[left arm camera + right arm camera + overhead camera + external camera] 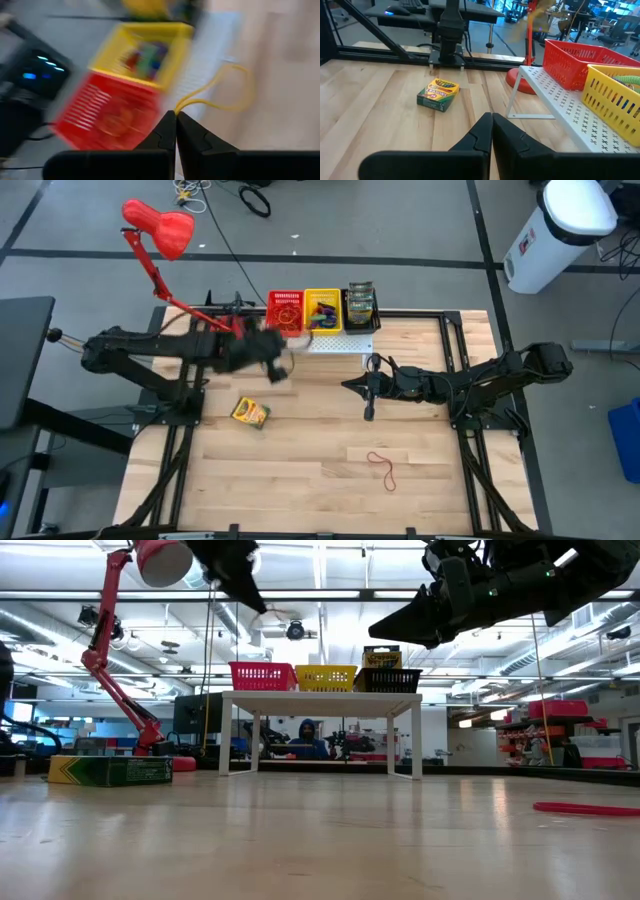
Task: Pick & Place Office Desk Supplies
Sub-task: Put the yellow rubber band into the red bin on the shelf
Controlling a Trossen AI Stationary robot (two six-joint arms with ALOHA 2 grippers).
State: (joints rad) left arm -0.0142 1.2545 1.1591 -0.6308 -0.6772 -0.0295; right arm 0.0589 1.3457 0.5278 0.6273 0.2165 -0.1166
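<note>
Yellow rubber band [220, 95] pinched in the closed left gripper [175, 116], near the red basket. Release should come directly above that basket. Right gripper [491, 118] idles closed, empty.

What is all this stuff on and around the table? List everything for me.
Crayon box: one, yellow and green, lying on table's left half.
Crayon boxes: a few, standing in black basket.
Rubber band: one, red, loose on front right of table.
Rubber band: one, yellow, pinched in left gripper.
Baskets: three, red, yellow, black, in a row on white rack at the back.
Desk lamp: one, red, back left.
Left gripper: shut, near the baskets.
Right gripper: shut, empty, over table centre.
</note>
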